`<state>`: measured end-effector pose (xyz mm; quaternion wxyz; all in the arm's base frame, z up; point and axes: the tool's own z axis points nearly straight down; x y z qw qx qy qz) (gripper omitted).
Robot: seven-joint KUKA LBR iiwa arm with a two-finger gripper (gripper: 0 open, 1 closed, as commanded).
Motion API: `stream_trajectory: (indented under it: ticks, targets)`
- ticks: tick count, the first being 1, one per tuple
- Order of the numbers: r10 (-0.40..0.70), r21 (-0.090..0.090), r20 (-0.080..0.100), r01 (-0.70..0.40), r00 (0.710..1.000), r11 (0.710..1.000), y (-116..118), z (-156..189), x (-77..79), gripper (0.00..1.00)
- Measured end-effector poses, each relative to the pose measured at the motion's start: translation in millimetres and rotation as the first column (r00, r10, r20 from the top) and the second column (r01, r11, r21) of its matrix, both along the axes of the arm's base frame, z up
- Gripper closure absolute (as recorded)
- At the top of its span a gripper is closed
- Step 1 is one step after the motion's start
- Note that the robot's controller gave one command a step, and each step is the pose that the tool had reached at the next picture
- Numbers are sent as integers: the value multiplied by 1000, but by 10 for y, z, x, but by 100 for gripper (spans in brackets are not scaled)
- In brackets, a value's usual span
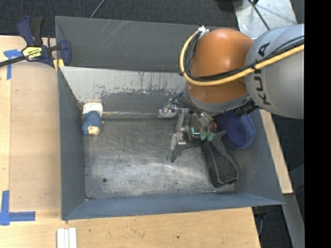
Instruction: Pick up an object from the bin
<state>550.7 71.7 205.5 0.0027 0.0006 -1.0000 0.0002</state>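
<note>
One gripper [177, 148] hangs low over the bare, scuffed floor of the grey metal bin [72, 138], right of the middle. I see nothing held in it, and I cannot tell whether it is open or closed, since the orange wrist cover [220, 61] above hides much of it.

Just beside it to the right lies a flat, elongated black object [222, 164] with a textured face, its far end near the front right corner. Behind that, partly under the wrist, sits a rounded dark blue thing [239, 130] against the right wall. Well apart, by the left wall, lies a small blue and cream roll [92, 119].

The black object looks like the nearest candidate, yet the gripper is beside it, not over it. Closing here would likely catch only air. Because that piece lies flat, a descent onto it could scrape the floor or push it into the corner. Reaching further right also risks the bulky wrist meeting the wall.
</note>
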Motion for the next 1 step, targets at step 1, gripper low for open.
stream_trajectory:
  ticks: [1]
  targets:
    - [54, 4, 6, -54, 999, 999, 974, -823, 564, 0]
